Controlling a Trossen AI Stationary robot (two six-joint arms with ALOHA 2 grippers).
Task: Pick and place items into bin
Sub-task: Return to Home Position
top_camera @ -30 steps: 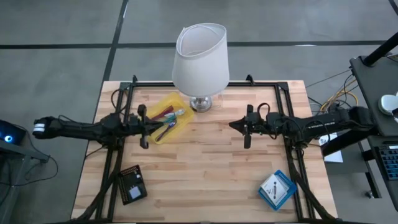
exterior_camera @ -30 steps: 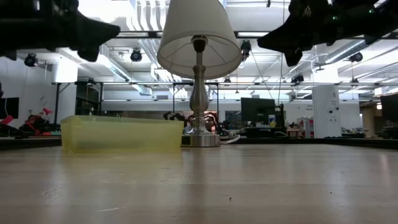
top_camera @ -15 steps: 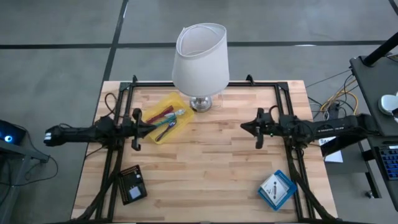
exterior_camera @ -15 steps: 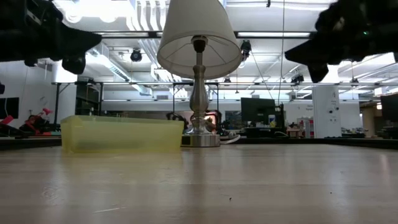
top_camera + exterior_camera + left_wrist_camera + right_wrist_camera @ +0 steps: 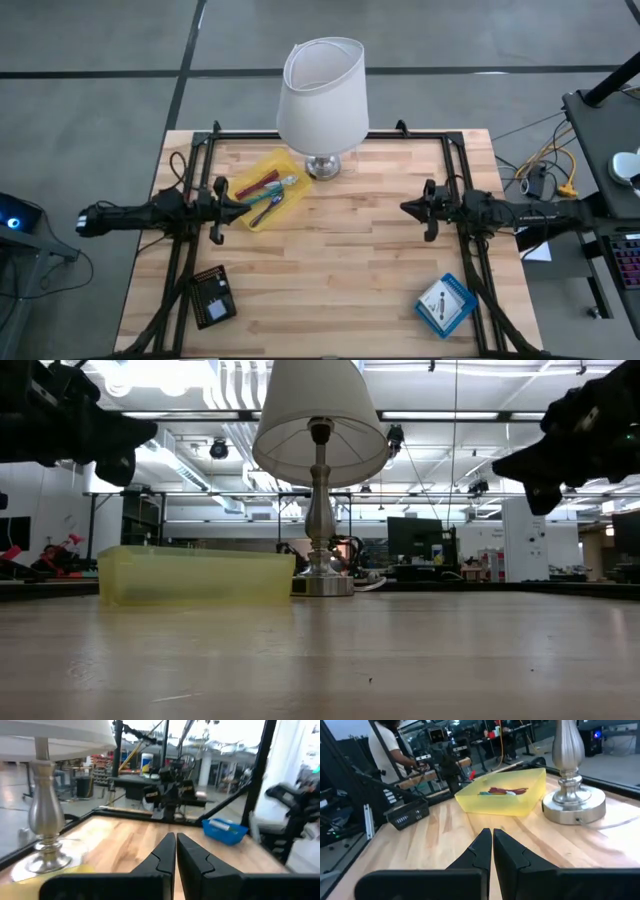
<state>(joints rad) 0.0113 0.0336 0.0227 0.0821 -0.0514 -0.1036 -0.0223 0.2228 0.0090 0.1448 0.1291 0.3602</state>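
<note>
A yellow bin [image 5: 268, 188] rests flat on the wooden table [image 5: 330, 270], left of the lamp. Inside it lie long items, among them a red stick [image 5: 258, 183] and a teal tool [image 5: 280, 186], which also show as the items [image 5: 502, 791] in the right wrist view. My left gripper [image 5: 243, 203] hangs level and shut above the table at the bin's near-left side, holding nothing. My right gripper [image 5: 404, 208] hangs level and shut above the right half of the table, also holding nothing. Their tips point at each other.
A big white lamp [image 5: 322, 95] stands at the far middle, its silver base [image 5: 574, 802] beside the bin. A black basket [image 5: 213, 297] lies near left and a blue box [image 5: 445, 303] near right. A person [image 5: 385, 745] stands beyond the table.
My right gripper has drawn back toward the table's right edge and sunk lower, staying shut. My left gripper has drawn back a little toward the left edge and come down, also shut. The bin and its items have kept still.
</note>
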